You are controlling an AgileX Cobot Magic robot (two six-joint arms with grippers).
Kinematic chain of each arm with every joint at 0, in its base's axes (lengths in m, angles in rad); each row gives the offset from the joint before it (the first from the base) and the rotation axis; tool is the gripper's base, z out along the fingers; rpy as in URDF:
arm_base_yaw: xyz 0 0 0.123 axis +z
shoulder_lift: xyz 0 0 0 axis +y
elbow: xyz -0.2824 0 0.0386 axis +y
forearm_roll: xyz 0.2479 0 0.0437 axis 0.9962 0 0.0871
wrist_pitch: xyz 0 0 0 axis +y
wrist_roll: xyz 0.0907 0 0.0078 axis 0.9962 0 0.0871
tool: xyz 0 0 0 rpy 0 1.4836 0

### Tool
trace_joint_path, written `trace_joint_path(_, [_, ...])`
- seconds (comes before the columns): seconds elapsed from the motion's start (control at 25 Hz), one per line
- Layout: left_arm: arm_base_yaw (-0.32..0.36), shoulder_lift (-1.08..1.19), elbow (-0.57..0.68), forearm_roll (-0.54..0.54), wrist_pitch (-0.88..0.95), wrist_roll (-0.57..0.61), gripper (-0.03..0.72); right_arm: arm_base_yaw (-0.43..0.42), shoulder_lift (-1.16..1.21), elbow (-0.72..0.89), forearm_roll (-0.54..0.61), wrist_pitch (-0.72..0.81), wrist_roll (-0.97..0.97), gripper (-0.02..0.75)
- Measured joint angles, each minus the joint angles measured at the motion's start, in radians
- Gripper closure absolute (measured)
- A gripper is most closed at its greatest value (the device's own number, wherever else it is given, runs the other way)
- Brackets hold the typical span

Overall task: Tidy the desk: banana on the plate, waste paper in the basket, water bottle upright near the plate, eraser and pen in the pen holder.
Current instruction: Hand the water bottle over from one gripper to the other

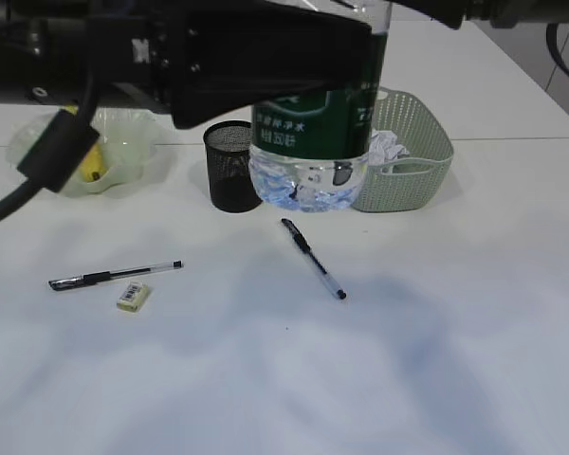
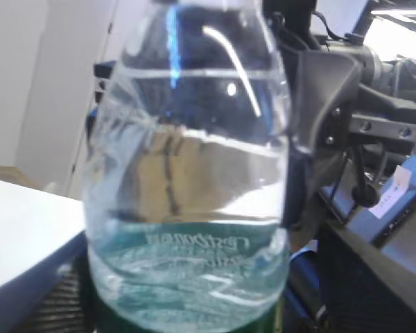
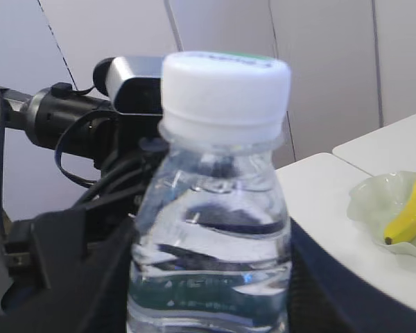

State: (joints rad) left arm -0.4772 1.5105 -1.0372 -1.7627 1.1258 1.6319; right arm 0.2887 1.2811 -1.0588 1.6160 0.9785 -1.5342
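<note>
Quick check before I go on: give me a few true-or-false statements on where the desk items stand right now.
1. The banana lies in the plate. True.
2. The water bottle stands on the desk. False: it is held up in the air, upright.
3. Both pens are in the pen holder. False: the left pen and the middle pen lie on the desk.
4. The waste paper is in the basket. True.
5. The eraser lies on the desk near the left pen. True.
</note>
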Motion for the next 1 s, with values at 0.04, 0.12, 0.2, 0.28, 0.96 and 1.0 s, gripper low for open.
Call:
trace_joint_path(0.04, [-0.005, 0.006, -0.002, 0.000, 0.002, -0.002, 0.017, 0.002, 0.000, 0.000, 0.000, 0.000, 0.000, 0.342])
trace_joint_path(0.12, [-0.007, 0.019, -0.002, 0.000, 0.002, -0.006, 0.018, 0.002, 0.000, 0.000, 0.000, -0.002, 0.000, 0.342])
trace_joint_path(0.2, [-0.007, 0.021, -0.002, 0.000, 0.002, -0.006, 0.019, 0.002, 0.000, 0.000, 0.000, -0.006, 0.000, 0.342])
trace_joint_path(0.28, [-0.007, 0.023, -0.002, 0.000, 0.002, -0.006, 0.020, 0.002, 0.000, 0.000, 0.000, -0.006, 0.000, 0.342])
trace_joint_path(0.96, [-0.045, 0.064, -0.062, 0.000, -0.027, -0.008, 0.041, 0.002, 0.000, 0.000, 0.000, -0.008, -0.003, 0.342])
trace_joint_path(1.0, [-0.045, 0.064, -0.067, 0.000, -0.033, -0.008, 0.043, 0.002, 0.000, 0.000, 0.000, -0.008, -0.003, 0.342])
